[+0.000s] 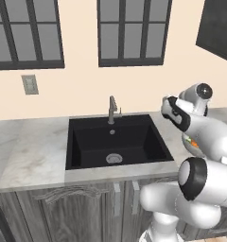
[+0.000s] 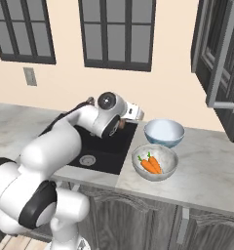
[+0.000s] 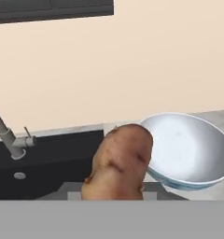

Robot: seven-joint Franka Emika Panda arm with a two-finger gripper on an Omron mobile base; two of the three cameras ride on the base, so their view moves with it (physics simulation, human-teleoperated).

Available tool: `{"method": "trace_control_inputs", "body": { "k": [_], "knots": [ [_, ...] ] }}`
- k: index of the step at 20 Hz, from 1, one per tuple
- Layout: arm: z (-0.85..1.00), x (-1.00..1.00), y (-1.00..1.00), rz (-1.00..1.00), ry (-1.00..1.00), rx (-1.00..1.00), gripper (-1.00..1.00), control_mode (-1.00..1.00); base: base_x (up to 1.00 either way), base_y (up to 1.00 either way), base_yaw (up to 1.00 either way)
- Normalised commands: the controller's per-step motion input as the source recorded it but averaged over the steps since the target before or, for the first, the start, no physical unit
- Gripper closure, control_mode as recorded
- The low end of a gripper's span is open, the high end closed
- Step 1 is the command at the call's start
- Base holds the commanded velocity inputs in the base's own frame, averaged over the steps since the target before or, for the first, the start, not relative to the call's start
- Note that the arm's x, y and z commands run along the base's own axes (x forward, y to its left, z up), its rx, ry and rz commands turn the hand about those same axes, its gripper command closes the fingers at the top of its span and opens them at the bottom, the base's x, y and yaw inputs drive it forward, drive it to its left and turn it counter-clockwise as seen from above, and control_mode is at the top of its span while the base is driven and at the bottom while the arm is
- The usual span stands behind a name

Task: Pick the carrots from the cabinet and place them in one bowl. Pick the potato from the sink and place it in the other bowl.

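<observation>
The sink lay at the left. The fingers were clamped on the potato, held up just left of the pale bowl on the worktop. Released short of the rim, the potato could drop back into the sink; the carrots already lay in the mottled bowl.

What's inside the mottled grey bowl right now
Two orange carrots with green tops lie side by side inside the mottled grey bowl. The bowl's floor beneath them is covered, and its near inner wall is hidden behind the rim.
</observation>
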Motion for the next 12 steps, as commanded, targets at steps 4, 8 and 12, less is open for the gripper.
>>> {"method": "trace_control_inputs", "body": {
  "k": [4,8,12],
  "knots": [
    [0.00,0.00,-0.55,0.00,0.00,0.00,1.00,-1.00,0.00,0.00,0.00],
    [0.00,0.00,-0.52,0.00,0.00,-0.01,1.00,-1.00,0.00,0.00,0.00],
    [-0.01,0.00,-0.45,0.00,0.00,-0.06,1.00,-1.00,0.00,0.00,0.00]
  ]
}}
